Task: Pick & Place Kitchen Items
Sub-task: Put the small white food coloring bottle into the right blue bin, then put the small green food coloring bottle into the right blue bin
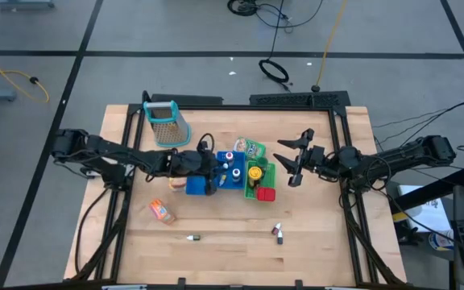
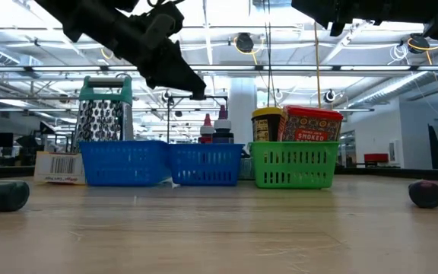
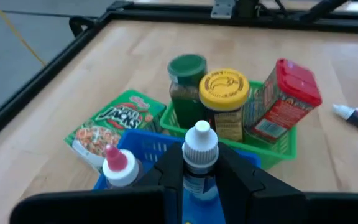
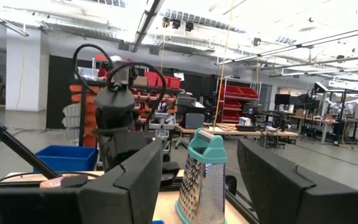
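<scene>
left gripper point(image 3: 201, 180) clamped on small white-capped plastic bottle point(image 3: 200, 155), over blue plastic basket point(image 1: 234, 179) (2 o'clock of orange packet point(image 1: 162, 212)) | light, slick: hold your grip at the neck | right gripper point(image 1: 291, 161) spread, empty

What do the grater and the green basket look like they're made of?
The grater: shiny perforated metal body, likely steel, with a matte teal handle that looks plastic. The green basket: moulded plastic, judging by its uniform bright colour and slotted lattice walls.
</scene>
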Robot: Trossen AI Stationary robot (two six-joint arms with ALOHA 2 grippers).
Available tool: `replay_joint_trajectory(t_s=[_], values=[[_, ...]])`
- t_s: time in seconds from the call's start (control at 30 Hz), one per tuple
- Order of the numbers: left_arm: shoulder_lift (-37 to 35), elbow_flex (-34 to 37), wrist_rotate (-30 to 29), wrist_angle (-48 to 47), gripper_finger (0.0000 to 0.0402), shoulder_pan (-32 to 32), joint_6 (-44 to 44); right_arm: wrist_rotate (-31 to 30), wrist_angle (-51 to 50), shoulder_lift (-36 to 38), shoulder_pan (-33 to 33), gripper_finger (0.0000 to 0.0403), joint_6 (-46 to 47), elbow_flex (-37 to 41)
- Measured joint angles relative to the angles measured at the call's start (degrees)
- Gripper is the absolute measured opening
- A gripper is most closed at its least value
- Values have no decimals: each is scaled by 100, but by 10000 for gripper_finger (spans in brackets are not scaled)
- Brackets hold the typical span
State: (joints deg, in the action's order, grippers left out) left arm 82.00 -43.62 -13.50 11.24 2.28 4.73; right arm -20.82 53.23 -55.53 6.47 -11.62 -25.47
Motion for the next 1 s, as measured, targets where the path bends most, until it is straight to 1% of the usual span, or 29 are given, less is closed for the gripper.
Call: replay_joint_trajectory(t_s=[0.2, 0.27, 0.33, 0.43, 0.6, 0.73, 0.8, 0.9, 1.0], values=[[2, 0, -7, -4, 59, -58, -46, 0, 2, 0, 0, 201, 0, 0], [2, 0, -97, 7, 66, -78, -57, 0, 0, 0, 1, 201, 0, 0], [2, 0, -311, -13, 81, -78, -73, 0, 2, 0, 1, 201, 0, 0], [2, 0, -517, -67, 116, -76, -149, 1, 0, 0, 1, 201, 0, 0], [2, 0, -575, -70, 174, -76, -146, 4, 0, 0, 1, 201, 0, 0], [2, 0, -445, -72, 199, -72, 88, 4, 0, 0, 0, 201, 0, 0], [2, 0, -246, -124, 205, -22, 194, 6, 2, 0, -1, 201, 0, 0], [2, 0, 134, -292, 205, 130, 255, 7, -2, 0, 1, 201, 0, 0], [2, 0, 409, -583, 198, 371, 339, 7, -6, 1, 0, 201, 2, 0]])
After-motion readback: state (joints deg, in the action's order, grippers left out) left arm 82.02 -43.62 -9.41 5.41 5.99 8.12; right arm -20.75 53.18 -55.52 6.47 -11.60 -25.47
